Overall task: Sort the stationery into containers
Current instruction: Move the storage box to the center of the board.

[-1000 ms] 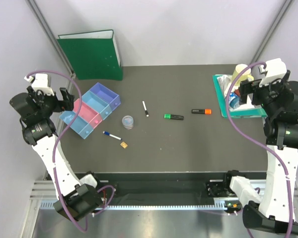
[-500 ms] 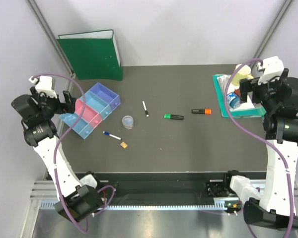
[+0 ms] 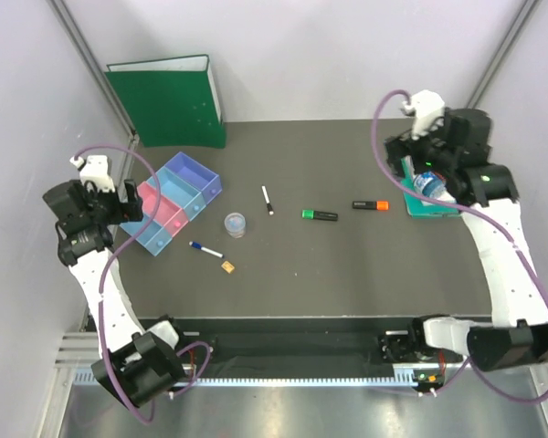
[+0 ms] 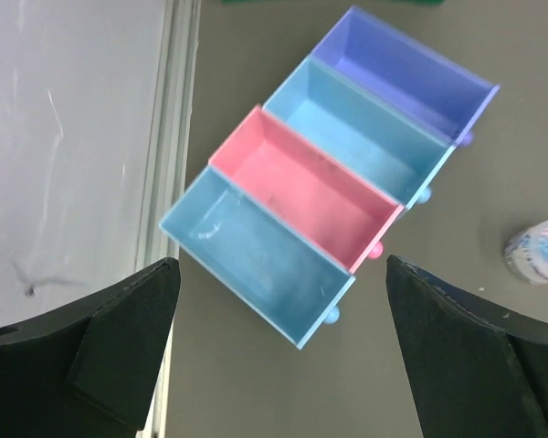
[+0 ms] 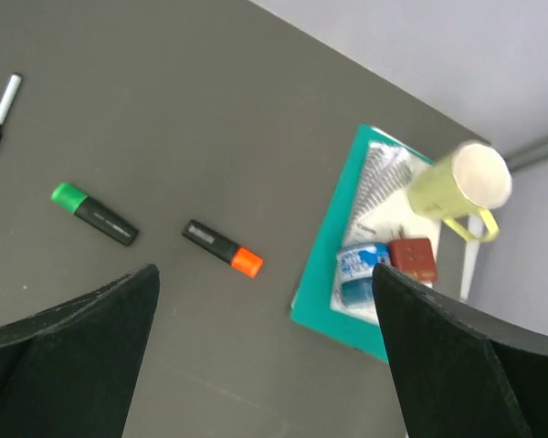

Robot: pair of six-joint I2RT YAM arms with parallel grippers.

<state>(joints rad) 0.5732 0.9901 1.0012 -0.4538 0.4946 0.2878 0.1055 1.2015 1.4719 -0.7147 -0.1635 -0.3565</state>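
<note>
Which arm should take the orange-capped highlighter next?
Right. The orange-capped highlighter lies close below the right gripper, which is open; the left gripper hovers over the bins across the table.

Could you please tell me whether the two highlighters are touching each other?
Apart. The right wrist view shows bare table between the green-capped highlighter and the orange-capped highlighter; the top view agrees.

the row of bins (image 3: 169, 203) sits at the left of the counter (image 3: 347, 265), a binder (image 3: 169, 105) behind it. rightward lie a jar (image 3: 235, 224), a pen (image 3: 268, 200), a highlighter (image 3: 320, 215), a second highlighter (image 3: 370, 205), then a tray (image 5: 321, 272). a second pen (image 3: 205, 248) and a small square (image 3: 227, 266) lie before the jar.
</note>
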